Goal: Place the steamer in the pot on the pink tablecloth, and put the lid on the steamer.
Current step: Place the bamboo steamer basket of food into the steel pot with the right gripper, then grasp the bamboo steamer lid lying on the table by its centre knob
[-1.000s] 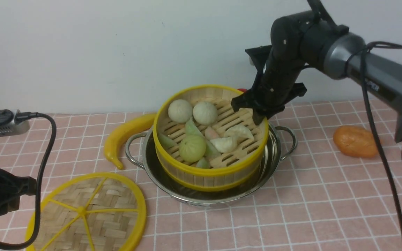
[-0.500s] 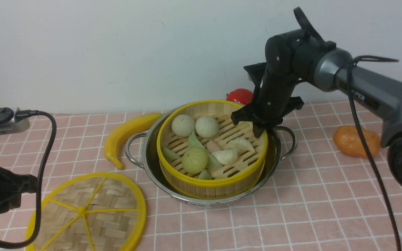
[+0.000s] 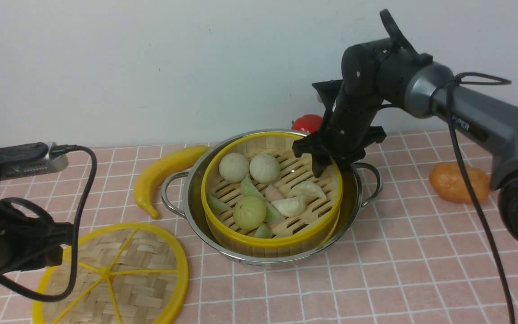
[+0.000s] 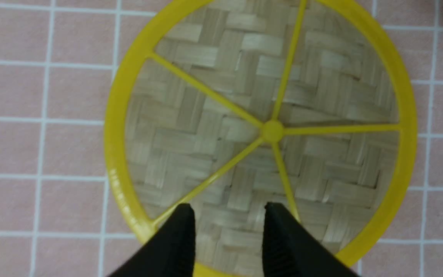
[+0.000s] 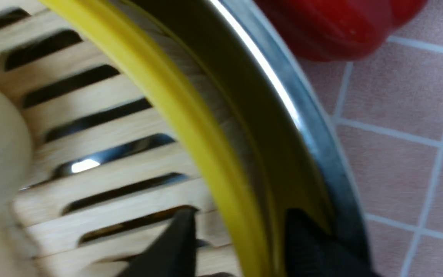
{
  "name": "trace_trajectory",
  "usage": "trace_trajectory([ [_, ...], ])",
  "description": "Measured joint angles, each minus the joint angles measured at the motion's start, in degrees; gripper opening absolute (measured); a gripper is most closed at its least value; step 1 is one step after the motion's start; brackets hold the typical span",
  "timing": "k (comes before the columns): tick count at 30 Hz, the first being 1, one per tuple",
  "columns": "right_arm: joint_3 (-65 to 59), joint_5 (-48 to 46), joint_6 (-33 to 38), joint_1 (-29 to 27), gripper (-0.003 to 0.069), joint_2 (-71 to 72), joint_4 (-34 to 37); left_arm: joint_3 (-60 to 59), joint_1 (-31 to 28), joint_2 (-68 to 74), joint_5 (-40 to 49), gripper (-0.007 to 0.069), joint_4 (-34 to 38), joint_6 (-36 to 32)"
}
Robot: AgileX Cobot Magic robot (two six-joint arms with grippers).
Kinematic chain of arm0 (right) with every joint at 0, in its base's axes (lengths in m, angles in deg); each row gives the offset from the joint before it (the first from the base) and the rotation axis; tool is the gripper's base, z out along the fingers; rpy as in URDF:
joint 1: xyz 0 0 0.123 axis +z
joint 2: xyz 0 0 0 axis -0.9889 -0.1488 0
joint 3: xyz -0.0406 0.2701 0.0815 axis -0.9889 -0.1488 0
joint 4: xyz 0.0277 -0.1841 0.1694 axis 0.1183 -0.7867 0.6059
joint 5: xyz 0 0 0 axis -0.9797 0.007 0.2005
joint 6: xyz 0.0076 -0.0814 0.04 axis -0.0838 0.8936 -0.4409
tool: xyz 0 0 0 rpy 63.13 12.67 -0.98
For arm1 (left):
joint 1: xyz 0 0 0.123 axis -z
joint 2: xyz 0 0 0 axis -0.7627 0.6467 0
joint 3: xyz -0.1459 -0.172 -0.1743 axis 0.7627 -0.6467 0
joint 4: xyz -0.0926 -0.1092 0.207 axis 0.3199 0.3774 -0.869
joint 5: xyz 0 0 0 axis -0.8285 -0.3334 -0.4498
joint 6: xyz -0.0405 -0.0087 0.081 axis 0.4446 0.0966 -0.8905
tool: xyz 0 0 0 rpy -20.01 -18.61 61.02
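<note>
The steamer [image 3: 277, 238], a bamboo basket with a yellow rim holding toy buns and dumplings, sits inside the shiny pot [image 3: 190, 189] on the pink tablecloth [image 3: 376, 270]. My right gripper [image 3: 326, 167] straddles the steamer's far right rim. In the right wrist view this gripper [image 5: 240, 227] is open, with a gap between each finger and the yellow rim [image 5: 190, 115]. The pot wall [image 5: 283, 115] runs just outside. The lid [image 3: 119, 270] lies flat on the cloth at front left. My left gripper [image 4: 227, 209] hovers open over the lid [image 4: 221, 96] with nothing between its fingers.
A yellow banana [image 3: 160, 173] lies left of the pot, touching or nearly touching its handle. A red toy vegetable [image 3: 308, 122] sits behind the pot against the wall. An orange lump [image 3: 457, 182] rests at the right. My left arm's cable [image 3: 79, 202] loops over the lid's left edge.
The steamer came down from above the pot and now rests inside it. My right jaws parted from its rim. My left arm shifted right, over the lid.
</note>
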Motion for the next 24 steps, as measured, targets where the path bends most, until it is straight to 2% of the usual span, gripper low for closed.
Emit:
trace_trajectory([
  [3,0.0,-0.1,1.2,0.0,0.0458,1.8,0.1,0.0,0.0,3.5,-4.7,0.0243,2.8,-2.9],
  [6,0.0,-0.1,1.8,0.0,0.0495,5.5,-0.9,0.1,0.0,7.1,-7.4,0.0243,3.8,-3.8],
  [10,0.0,0.0,2.6,0.0,0.0508,10.1,-1.9,0.1,0.0,10.9,-9.1,0.0243,5.4,-4.3],
  [12,0.0,0.0,2.9,0.0,0.0511,14.5,-2.6,0.1,0.0,13.8,-9.4,0.0243,8.4,-5.4],
  [18,0.0,0.0,3.0,0.0,0.0512,24.0,-4.5,0.1,0.1,17.1,-9.5,0.0243,14.9,-12.3],
  [24,0.0,0.0,3.0,0.0,0.0513,32.7,-4.5,0.1,0.1,19.3,-9.6,0.0243,15.8,-14.1],
])
